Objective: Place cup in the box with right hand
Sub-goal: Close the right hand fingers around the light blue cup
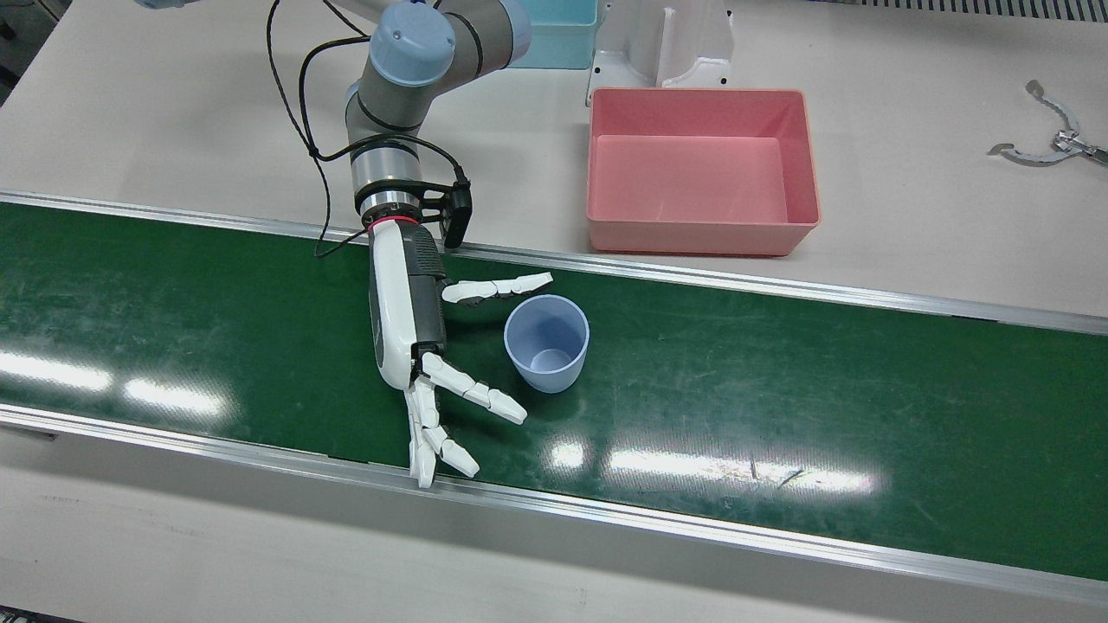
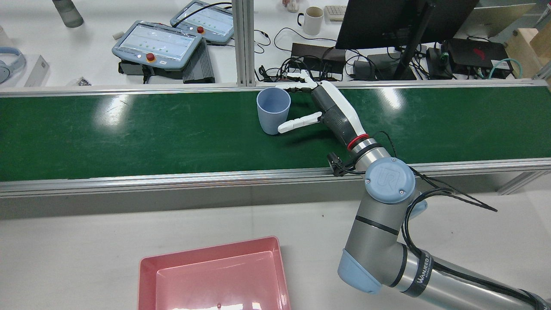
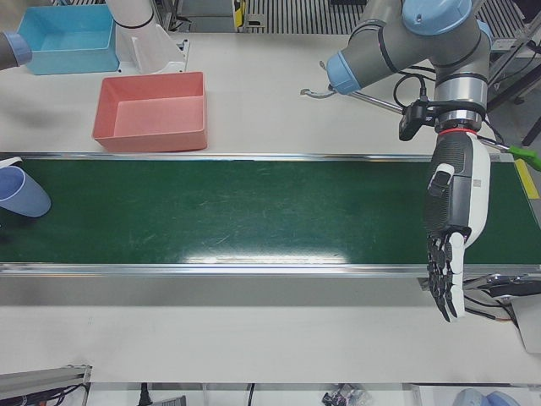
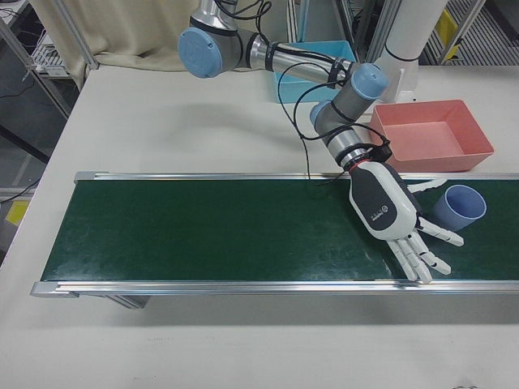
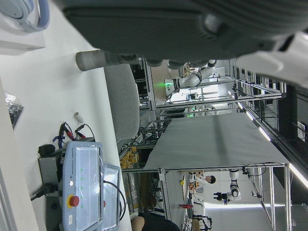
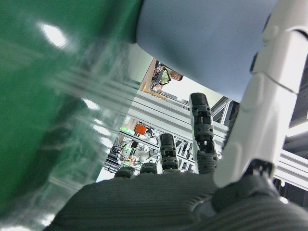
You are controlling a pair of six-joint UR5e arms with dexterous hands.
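A light blue cup [image 1: 547,342] stands upright on the green belt [image 1: 779,381]. My right hand [image 1: 407,320] lies low over the belt just beside it, open. The thumb [image 1: 498,288] reaches along the cup's far side and the other fingers [image 1: 476,394] spread past its near side; none visibly grips it. In the rear view the cup [image 2: 273,110] sits left of that hand [image 2: 333,110]. The right hand view shows the cup's wall [image 6: 207,43] at the top. The empty pink box [image 1: 701,173] rests on the table behind the belt. My left hand [image 3: 456,211] hangs open over the belt's other end, holding nothing.
A blue bin [image 1: 558,35] and a white pedestal [image 1: 662,43] stand behind the pink box. A metal tool [image 1: 1052,143] lies on the table at the right. Teach pendants [image 2: 157,43], a mug [image 2: 313,19] and cables sit beyond the belt.
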